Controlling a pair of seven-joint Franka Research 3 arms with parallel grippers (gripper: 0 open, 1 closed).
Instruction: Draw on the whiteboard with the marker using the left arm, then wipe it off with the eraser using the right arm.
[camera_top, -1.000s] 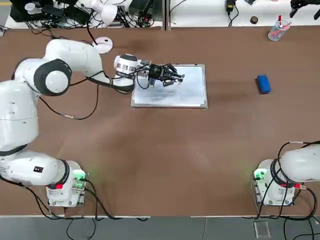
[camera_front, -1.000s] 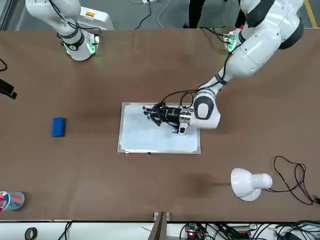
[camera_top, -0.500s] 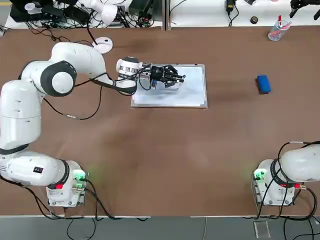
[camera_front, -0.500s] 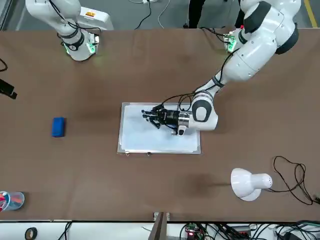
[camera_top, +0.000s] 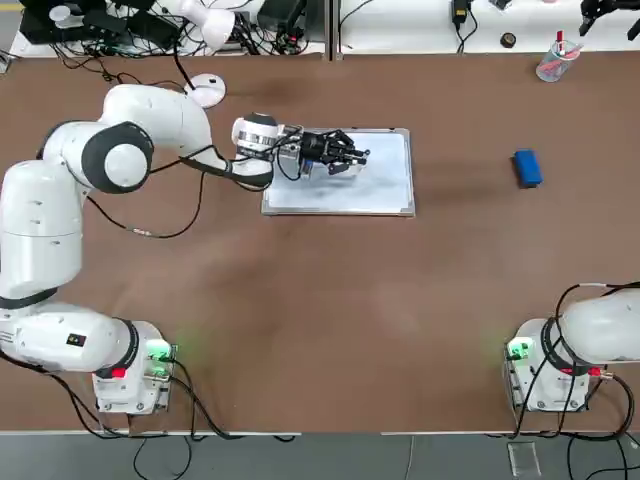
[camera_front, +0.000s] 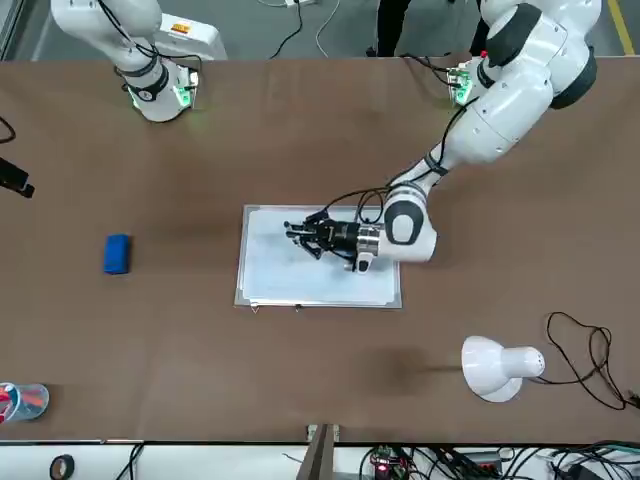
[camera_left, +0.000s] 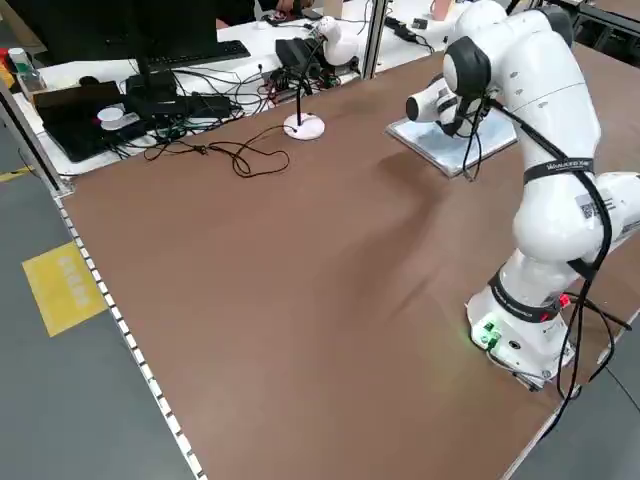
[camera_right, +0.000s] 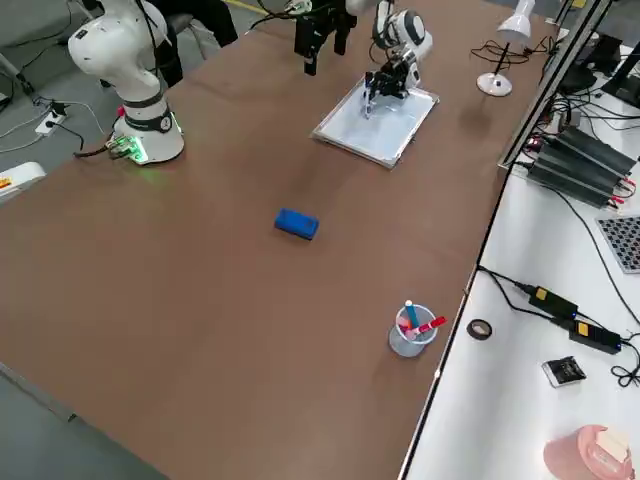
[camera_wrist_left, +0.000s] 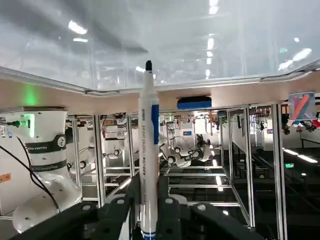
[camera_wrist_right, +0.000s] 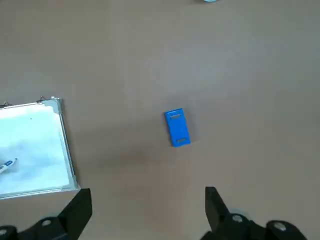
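Note:
The whiteboard lies flat at the table's far middle. My left arm reaches over it from the left, and its gripper is low over the board's back half. In the left wrist view that gripper is shut on the marker, a white stick with a blue band whose dark tip points at the glossy whiteboard. The eraser lies alone on the table to the board's right. High above the eraser, my right gripper is open and holds nothing.
A white lamp with a round base stands just behind and left of the board. A clear cup with red items sits at the far right corner. Cables run along the table's back edge.
The left arm's elbow swung and its wrist shifted slightly over the whiteboard with the marker in the first half second, then held still. The right arm did not move.

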